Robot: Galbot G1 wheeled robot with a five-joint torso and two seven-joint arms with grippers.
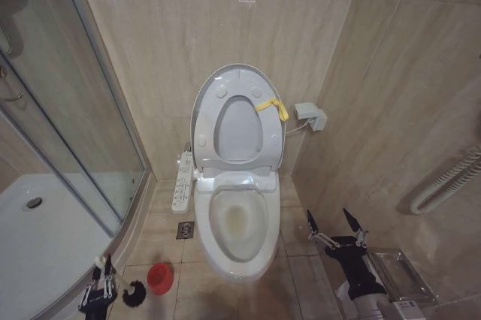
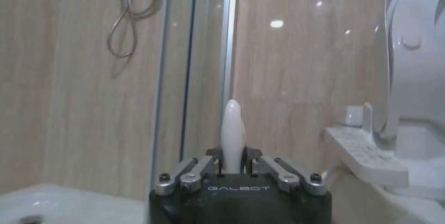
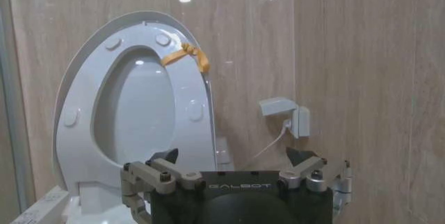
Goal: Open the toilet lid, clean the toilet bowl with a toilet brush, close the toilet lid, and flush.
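Gripping the toilet brush (image 1: pixel 132 293) in the closed left gripper (image 1: pixel 100 284) near the floor; right gripper (image 1: pixel 336 230) wide open, empty; toilet lid (image 1: pixel 204 96) up.

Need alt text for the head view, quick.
The toilet lid stands raised against the wall above the open, stained toilet bowl. The left gripper holds the toilet brush low beside a red holder; the right gripper hangs open.

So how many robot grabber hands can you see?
2. The left gripper is low by the shower tray, shut on the toilet brush. The right gripper is open, right of the toilet bowl.
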